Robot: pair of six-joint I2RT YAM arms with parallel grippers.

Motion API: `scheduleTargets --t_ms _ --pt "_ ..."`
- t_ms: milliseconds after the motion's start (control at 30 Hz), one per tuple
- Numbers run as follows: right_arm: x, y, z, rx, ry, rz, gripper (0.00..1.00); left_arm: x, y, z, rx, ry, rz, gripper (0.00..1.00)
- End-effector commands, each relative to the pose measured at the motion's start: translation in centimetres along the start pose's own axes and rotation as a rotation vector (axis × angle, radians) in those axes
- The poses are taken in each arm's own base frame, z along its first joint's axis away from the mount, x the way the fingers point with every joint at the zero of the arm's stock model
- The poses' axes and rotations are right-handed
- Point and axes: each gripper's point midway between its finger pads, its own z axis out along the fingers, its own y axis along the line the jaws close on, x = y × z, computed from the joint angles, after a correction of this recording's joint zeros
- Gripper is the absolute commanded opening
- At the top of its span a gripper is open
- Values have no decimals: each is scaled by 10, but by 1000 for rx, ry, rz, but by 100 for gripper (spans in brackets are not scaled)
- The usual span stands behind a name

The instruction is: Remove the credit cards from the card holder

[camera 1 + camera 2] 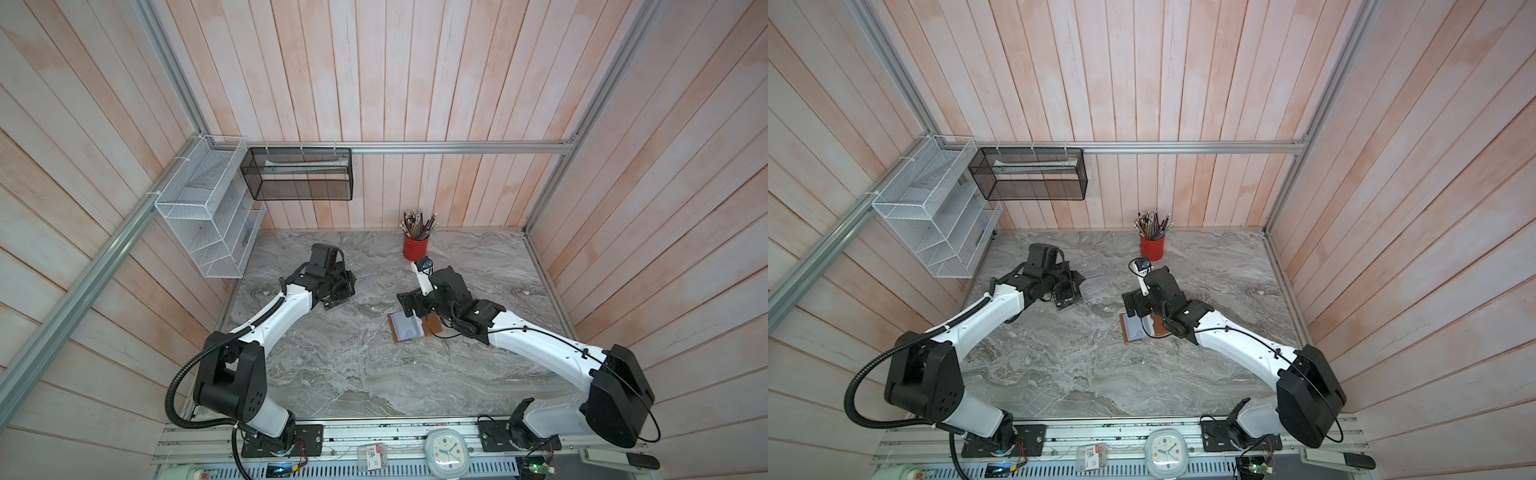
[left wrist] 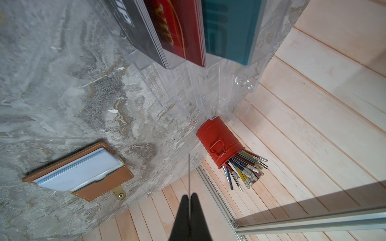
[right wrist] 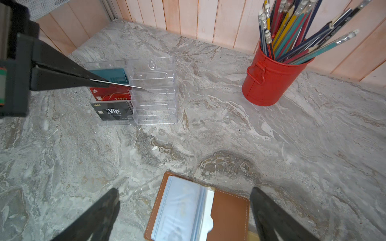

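Card holder [image 1: 405,328] lies open on the marble table [image 1: 332,374] in both top views. Left wrist: our left gripper [image 2: 189,195] clamps a credit card [image 2: 189,171] edge-on. Right wrist: our right gripper [image 3: 184,190] spreads wide astride the holder.

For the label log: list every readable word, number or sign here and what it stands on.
"Vip": black card in the clear rack.
"LOGO": same card, near its chip.
Red card: gold lettering, too blurred to read.
Pencils, clock, small box: print too small to read.
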Motion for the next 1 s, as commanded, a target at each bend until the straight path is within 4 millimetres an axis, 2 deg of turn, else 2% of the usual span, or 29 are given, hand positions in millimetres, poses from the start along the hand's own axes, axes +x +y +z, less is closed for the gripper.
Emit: scheduleTargets --t_ms 0,133,233,433,633,800,967 --pt "-8 4 7 -36 -9 15 98 13 2 9 5 -7 -226 0" --pt "-5 3 13 -49 -2 25 98 16 12 27 9 21 -296 0" --pt "-1 2 13 -56 -3 34 98 16 12 30 53 14 -339 0" --pt "2 -6 10 -61 -12 52 98 17 -8 32 140 25 -413 0" --pt "-2 -11 9 -65 -8 51 98 23 -32 31 107 18 -443 0" --pt "-9 -9 10 -103 -3 62 98 19 -46 29 93 25 -537 0" --pt "-14 -9 15 -123 6 74 98 12 -49 21 49 -20 -614 0"
